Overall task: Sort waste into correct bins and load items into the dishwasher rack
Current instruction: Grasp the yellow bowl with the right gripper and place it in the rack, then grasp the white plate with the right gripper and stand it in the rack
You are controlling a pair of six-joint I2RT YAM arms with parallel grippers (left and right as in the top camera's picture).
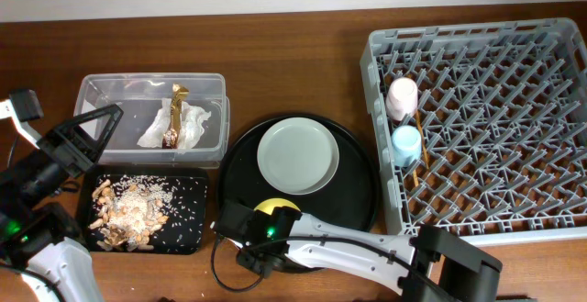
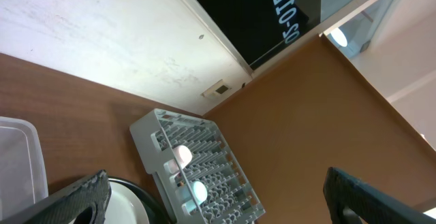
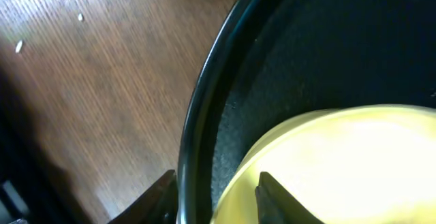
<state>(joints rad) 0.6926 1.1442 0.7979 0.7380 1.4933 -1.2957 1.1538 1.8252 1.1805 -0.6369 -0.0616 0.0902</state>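
At the yellow bowl, right gripper closing; left gripper lifted, agape.

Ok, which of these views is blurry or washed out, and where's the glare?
Right wrist: the yellow bowl is too close, soft and washed nearly white, with sheen on the black tray rim. Left wrist: tilted, with a bright spot upper right. Overhead: even light, sharp throughout.

Wooden table — holds clear tub, shallow black tray, round tray, grey rack.
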